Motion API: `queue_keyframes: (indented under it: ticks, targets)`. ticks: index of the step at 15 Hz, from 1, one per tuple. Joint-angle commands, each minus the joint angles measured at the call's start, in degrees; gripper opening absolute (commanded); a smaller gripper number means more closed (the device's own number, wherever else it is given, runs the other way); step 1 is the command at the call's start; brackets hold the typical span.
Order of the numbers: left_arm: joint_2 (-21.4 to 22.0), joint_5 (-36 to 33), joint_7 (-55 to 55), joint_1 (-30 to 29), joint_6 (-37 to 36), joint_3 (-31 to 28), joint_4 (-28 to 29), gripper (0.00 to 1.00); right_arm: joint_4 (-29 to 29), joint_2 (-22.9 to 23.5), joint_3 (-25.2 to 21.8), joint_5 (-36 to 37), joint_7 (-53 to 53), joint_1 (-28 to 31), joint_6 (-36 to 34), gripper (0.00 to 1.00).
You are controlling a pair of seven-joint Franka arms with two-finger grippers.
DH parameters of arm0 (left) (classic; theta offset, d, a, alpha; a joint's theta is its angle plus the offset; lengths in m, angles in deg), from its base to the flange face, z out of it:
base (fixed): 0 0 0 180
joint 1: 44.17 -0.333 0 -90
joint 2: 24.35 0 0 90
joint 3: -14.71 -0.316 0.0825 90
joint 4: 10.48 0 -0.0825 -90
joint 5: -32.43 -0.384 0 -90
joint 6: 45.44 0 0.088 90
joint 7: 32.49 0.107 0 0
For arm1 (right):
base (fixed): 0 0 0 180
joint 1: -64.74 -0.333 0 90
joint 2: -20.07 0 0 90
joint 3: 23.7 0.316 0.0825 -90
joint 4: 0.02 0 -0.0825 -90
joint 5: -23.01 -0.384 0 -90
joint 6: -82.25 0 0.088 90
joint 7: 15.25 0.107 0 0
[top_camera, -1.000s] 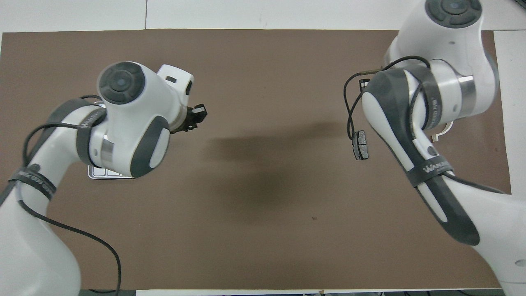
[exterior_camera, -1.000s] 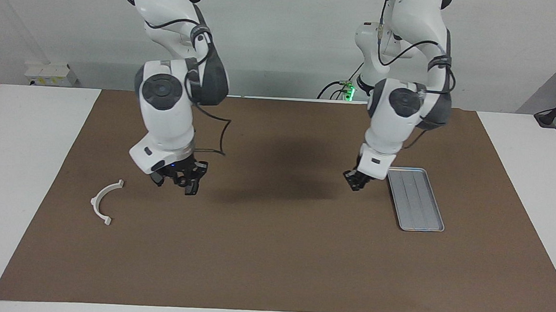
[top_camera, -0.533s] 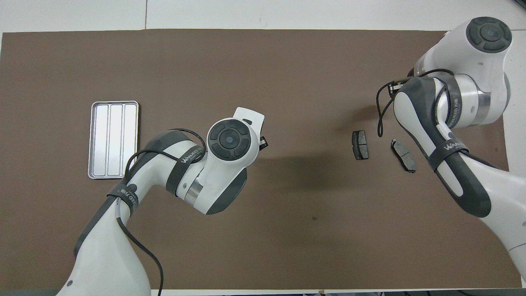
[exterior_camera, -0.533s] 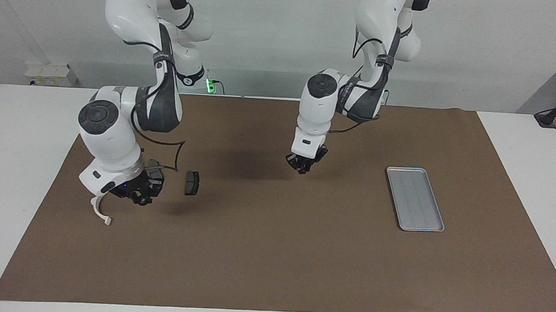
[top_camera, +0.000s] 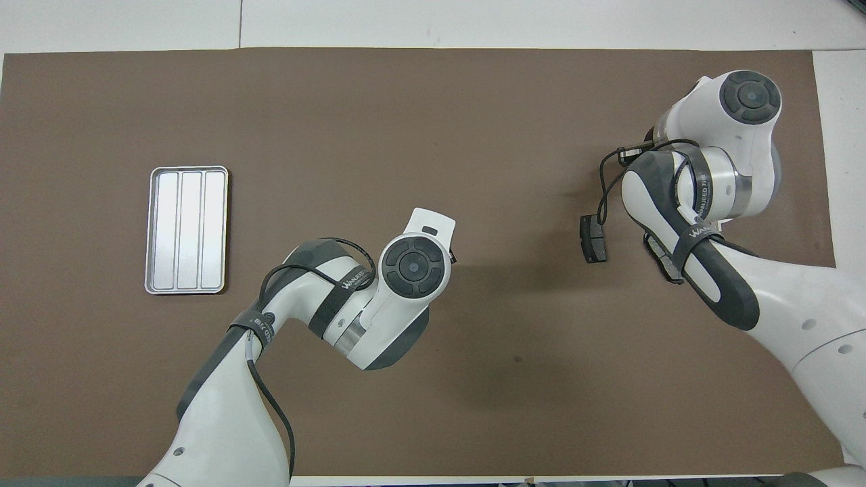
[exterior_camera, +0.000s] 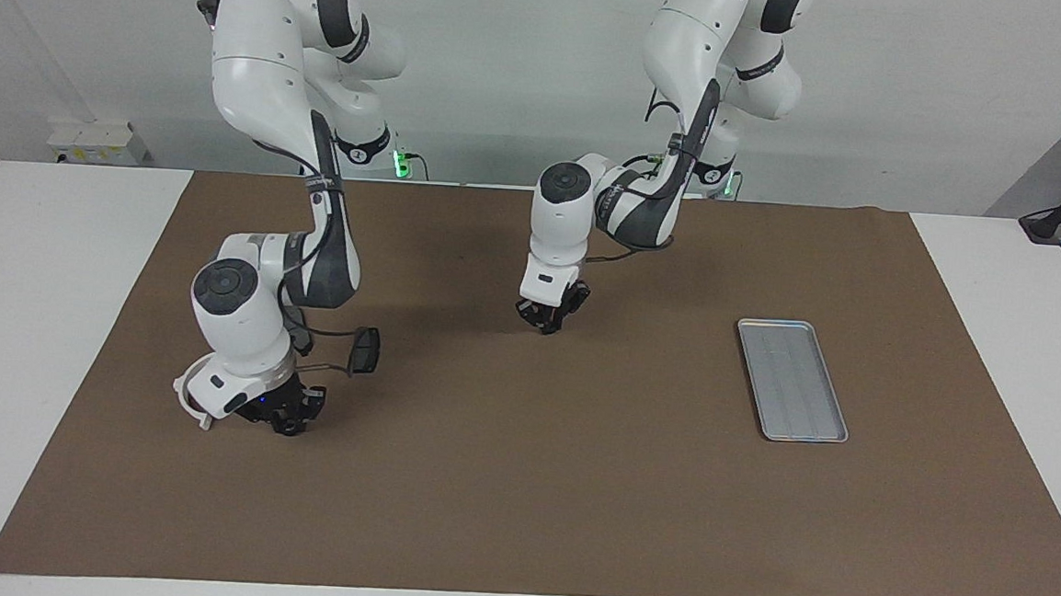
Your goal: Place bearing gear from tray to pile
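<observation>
Two arms over brown mat (exterior_camera: 519, 482). Tray (exterior_camera: 793, 380) bare, flat toward left arm's end. Left gripper (exterior_camera: 548, 316) partly closed, most likely holding something, elbow folded, above mat's middle. Right gripper (exterior_camera: 289, 412) low beside white arc (exterior_camera: 182, 394); its opening unreadable. Dark pad (top_camera: 593, 238) lies near.

tray (exterior_camera: 793, 380): on the mat (exterior_camera: 538, 483), toward the left arm's end of the tabletop, nothing in it.
pile: toward the right arm's end, well apart from the tray.
brake pad (exterior_camera: 363, 350): lies on the mat in the pile.
white arc (exterior_camera: 185, 403): farther from the robots than the pad, partly hidden.
right hand (exterior_camera: 288, 414): low, just beside the arc.
left hand (exterior_camera: 548, 316): low over mid-mat, between pile and tray.
</observation>
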Motion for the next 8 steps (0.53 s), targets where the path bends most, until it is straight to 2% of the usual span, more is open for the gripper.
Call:
queue_keyframes:
  ticks: [1,2,3,4,5,8]
  targets:
    - [0.56,-1.78,-0.88,0.85,1.32,-1.04,1.27,0.68,0.07,0.38,0.71,-0.68,-0.8,0.85,1.42,0.0]
    - [0.65,-3.01,-0.79,0.67,0.89,-0.95,1.27,0.89,0.07,0.38,0.79,-0.68,-0.71,0.85,1.16,0.0]
    - [0.73,-3.45,-0.7,0.32,0.36,-0.95,1.0,1.0,0.07,0.38,0.79,-0.68,-0.54,0.76,0.98,0.26]
    - [1.43,-3.46,-0.35,-0.03,-0.77,-1.13,0.65,1.0,0.07,0.29,0.79,-0.76,-0.36,0.67,0.81,0.78]
    - [3.09,-3.46,1.39,-0.82,-2.35,-1.3,0.39,1.0,-0.01,-0.06,0.79,-0.68,-0.36,0.58,0.28,1.0]
    - [10.64,-3.46,8.77,-5.11,-8.59,-1.39,-0.23,1.0,-0.63,-2.69,0.88,-0.68,-0.19,-0.29,-5.23,1.0]
